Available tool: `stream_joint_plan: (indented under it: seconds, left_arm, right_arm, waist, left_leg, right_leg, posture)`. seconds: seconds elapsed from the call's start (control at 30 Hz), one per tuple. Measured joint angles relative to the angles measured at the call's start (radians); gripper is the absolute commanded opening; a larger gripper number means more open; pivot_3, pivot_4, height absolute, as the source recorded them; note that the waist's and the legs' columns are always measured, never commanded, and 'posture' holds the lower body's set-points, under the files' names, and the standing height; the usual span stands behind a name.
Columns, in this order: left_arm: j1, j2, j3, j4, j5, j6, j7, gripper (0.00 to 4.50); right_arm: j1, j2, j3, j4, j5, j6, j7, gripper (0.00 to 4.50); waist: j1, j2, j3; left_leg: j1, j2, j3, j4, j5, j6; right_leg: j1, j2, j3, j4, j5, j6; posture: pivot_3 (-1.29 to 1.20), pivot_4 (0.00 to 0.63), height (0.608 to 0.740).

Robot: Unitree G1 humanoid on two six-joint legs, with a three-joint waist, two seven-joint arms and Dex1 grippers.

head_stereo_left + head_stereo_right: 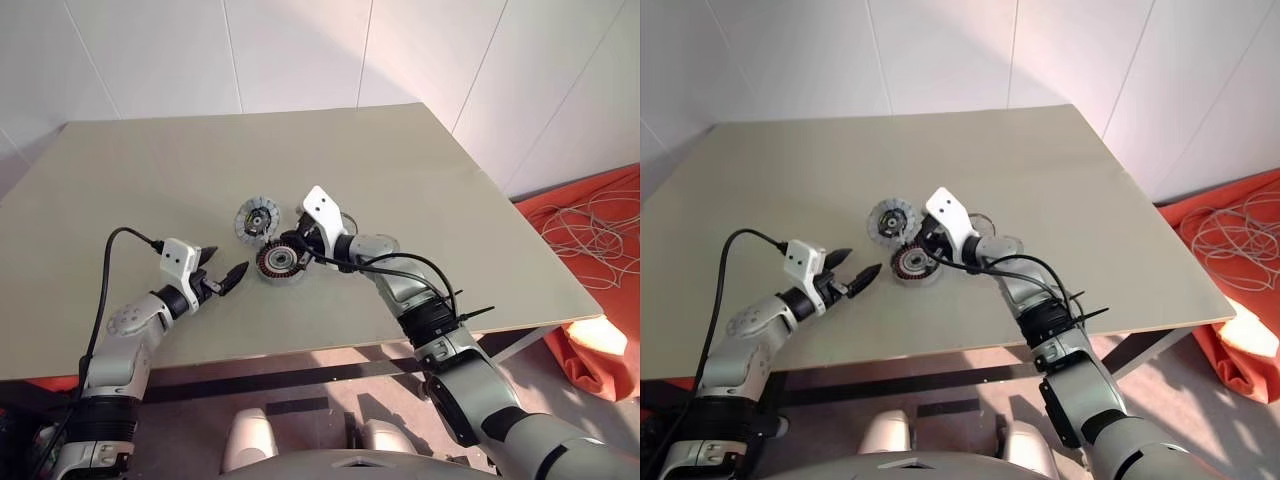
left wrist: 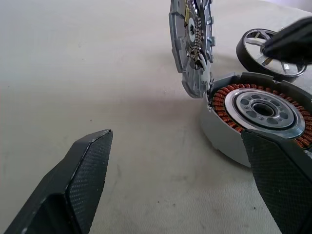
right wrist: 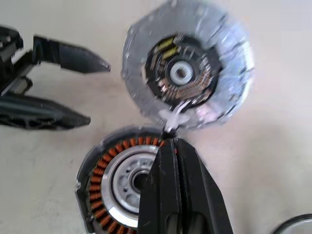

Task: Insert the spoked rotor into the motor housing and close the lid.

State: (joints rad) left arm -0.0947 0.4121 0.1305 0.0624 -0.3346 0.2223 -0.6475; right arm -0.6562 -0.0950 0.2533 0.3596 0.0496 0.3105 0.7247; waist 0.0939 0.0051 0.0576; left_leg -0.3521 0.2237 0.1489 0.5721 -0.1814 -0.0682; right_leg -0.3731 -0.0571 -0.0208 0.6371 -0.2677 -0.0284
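Observation:
The motor housing point(image 1: 278, 262), a silver ring with copper windings, lies on the table near its middle. The lid point(image 1: 257, 219) stands tilted up at the housing's far edge, joined to it by a white clip, its dark inner face toward the housing point(image 3: 109, 180). My right gripper point(image 3: 168, 146) is shut and empty, its tips over the housing's rim right by that clip. The spoked rotor point(image 2: 256, 46) lies flat on the table beyond the housing, partly behind the right fingers. My left gripper point(image 1: 228, 262) hovers open just left of the housing, touching nothing.
The beige table point(image 1: 150, 170) has its front edge close below the housing. On the floor to the right lies an orange cloth point(image 1: 600, 230) with loose white cables. A white wall stands behind the table.

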Motion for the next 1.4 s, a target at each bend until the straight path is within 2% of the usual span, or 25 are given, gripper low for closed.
stream_joint_plan:
  seconds: [0.27, 0.3, 0.4, 0.67, 1.03, 1.4]
  left_arm:
    - [-0.005, -0.002, -0.003, 0.003, 0.000, -0.004, -0.007, 4.50]
    - [-0.007, -0.003, -0.004, 0.003, 0.000, -0.004, -0.008, 4.50]
    - [-0.016, -0.005, -0.006, 0.006, 0.000, -0.006, -0.011, 4.50]
    - [-0.023, -0.010, -0.008, 0.024, 0.002, -0.009, -0.018, 4.50]
    - [-0.027, -0.010, -0.011, 0.042, 0.006, -0.021, -0.025, 4.50]
    - [-0.025, -0.009, -0.012, 0.042, 0.010, -0.023, -0.025, 4.50]
  right_arm:
    - [-0.012, -0.089, -0.085, -0.048, 0.028, 0.028, -0.022, 0.02]
    - [-0.019, -0.102, -0.094, -0.040, 0.028, 0.030, -0.029, 0.20]
    - [-0.036, -0.138, -0.124, -0.003, 0.027, 0.043, -0.053, 0.90]
    - [-0.032, -0.231, -0.161, 0.095, -0.006, 0.037, -0.109, 3.59]
    - [0.011, -0.259, -0.178, 0.094, 0.016, 0.083, -0.083, 3.59]
    - [0.041, -0.196, -0.213, 0.102, 0.066, 0.130, -0.103, 3.59]
  waist:
    - [0.001, 0.000, 0.000]
    - [0.001, 0.000, 0.000]
    - [0.001, 0.000, 0.000]
    - [0.002, 0.000, 0.000]
    - [0.002, 0.000, 0.000]
    - [0.002, 0.000, 0.000]
  left_leg:
    - [0.000, 0.000, 0.000, 0.000, 0.000, 0.000]
    - [0.000, 0.000, 0.000, 0.000, 0.000, 0.000]
    - [0.000, 0.000, 0.000, 0.000, 0.000, 0.000]
    - [0.000, 0.000, 0.000, 0.000, 0.000, 0.000]
    - [0.000, 0.000, 0.000, 0.001, 0.000, 0.000]
    - [0.000, 0.000, 0.000, 0.001, 0.000, 0.000]
  right_leg:
    - [0.000, 0.000, 0.000, 0.000, 0.000, 0.000]
    - [0.000, 0.000, 0.000, 0.000, 0.000, 0.000]
    - [0.000, 0.000, 0.000, 0.000, 0.000, 0.000]
    - [0.000, 0.000, 0.000, 0.000, 0.000, 0.000]
    - [0.001, 0.000, 0.000, 0.000, 0.000, 0.000]
    - [0.001, 0.000, 0.000, 0.000, 0.000, 0.000]
  posture:
    - [0.00, 0.000, 0.740]
    - [0.00, 0.000, 0.740]
    - [0.00, 0.000, 0.740]
    - [0.00, 0.000, 0.740]
    - [0.00, 0.000, 0.740]
    - [0.00, 0.000, 0.740]
